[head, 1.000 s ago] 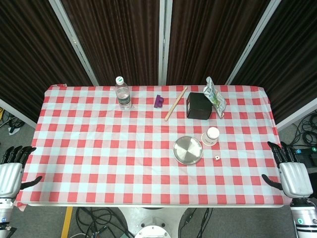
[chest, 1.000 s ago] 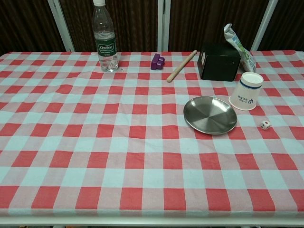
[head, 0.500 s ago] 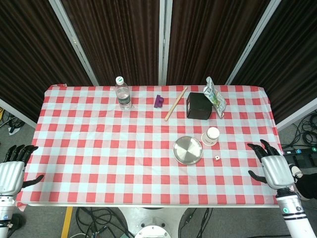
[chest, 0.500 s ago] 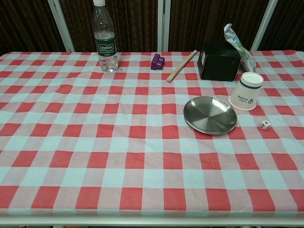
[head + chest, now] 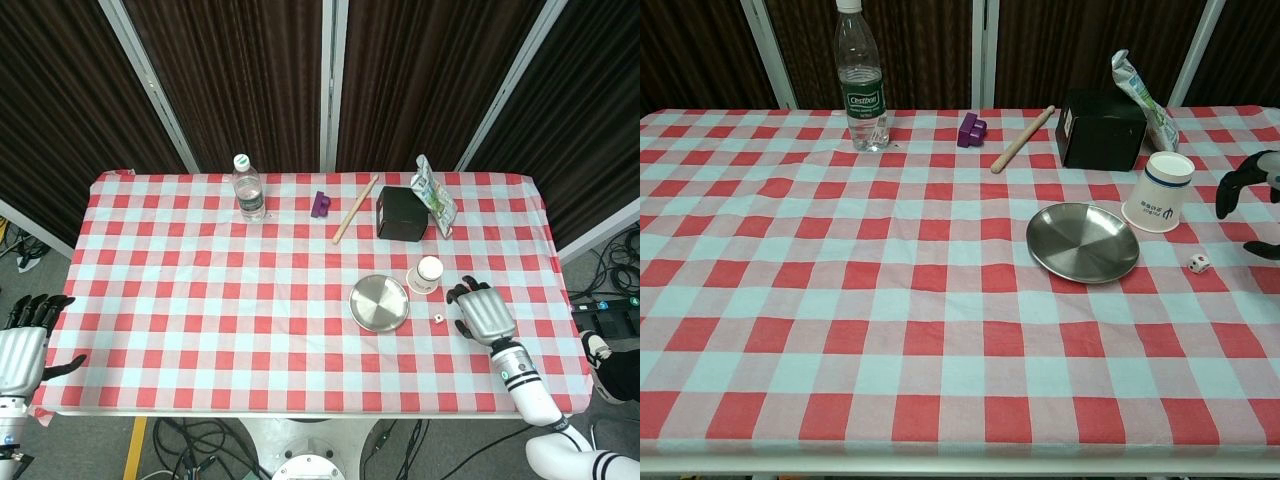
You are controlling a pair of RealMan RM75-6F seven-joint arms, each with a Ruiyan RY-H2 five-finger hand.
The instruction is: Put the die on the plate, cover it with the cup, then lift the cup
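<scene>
Chest view: cup [image 5: 1159,192] stands mouth-down, long axis vertical.

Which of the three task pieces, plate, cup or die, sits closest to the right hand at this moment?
The die: it lies just left of the right hand, while the cup and plate sit farther off.

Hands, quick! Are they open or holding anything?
Left hand: open, holding nothing, at the table's edge.
Right hand: open, holding nothing, next to the die.
</scene>
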